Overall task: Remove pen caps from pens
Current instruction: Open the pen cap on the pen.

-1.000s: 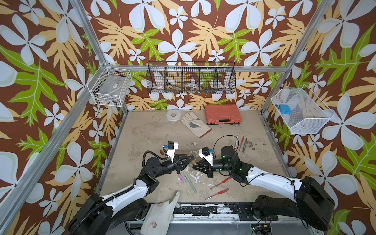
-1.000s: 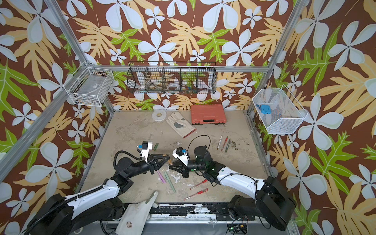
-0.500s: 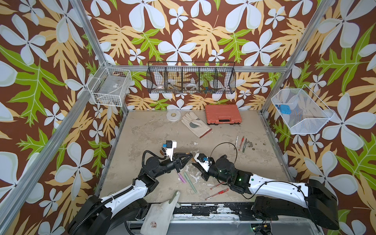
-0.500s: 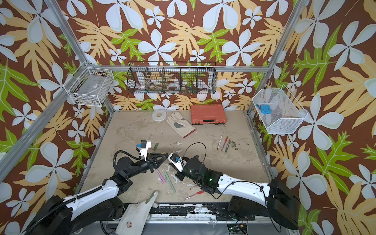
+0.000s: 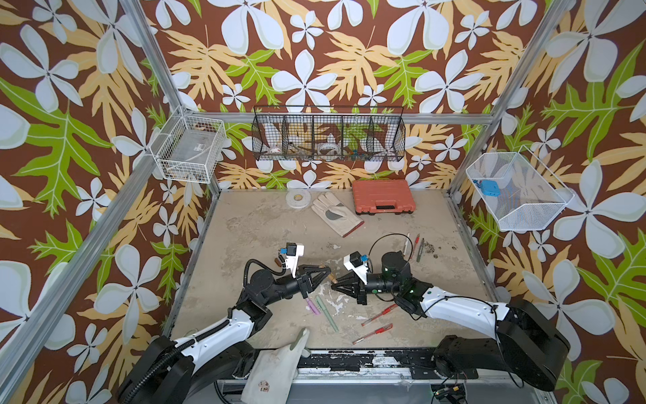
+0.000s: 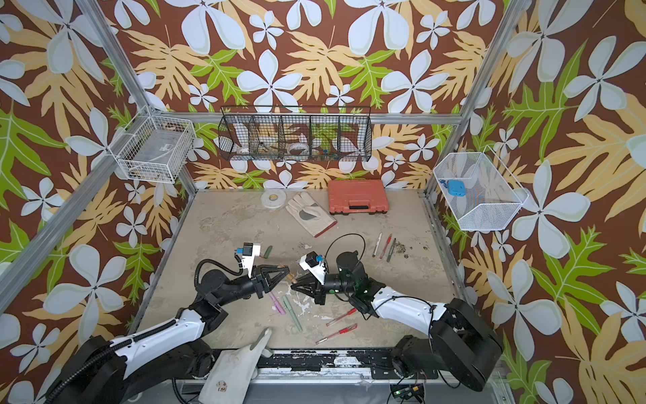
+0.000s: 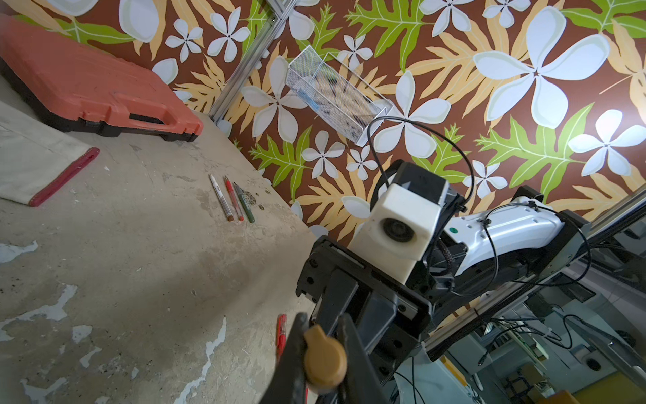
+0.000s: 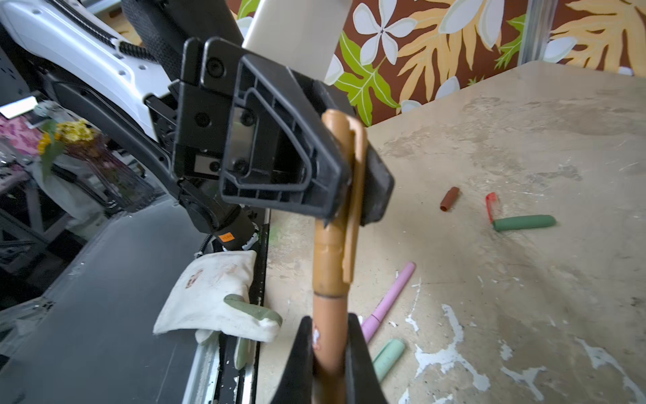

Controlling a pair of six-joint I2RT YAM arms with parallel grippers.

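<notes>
Grip unchanged: left hand (image 5: 328, 273) clamps brown cap (image 8: 332, 245), right hand (image 5: 333, 286) clamps brown pen (image 8: 328, 325), right arm (image 5: 454, 307) swung back level.

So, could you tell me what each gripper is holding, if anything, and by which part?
Both hold one slim brown plastic pen: the left gripper clamps its clipped brown cap, the right gripper clamps the barrel just beyond the cap.
</notes>
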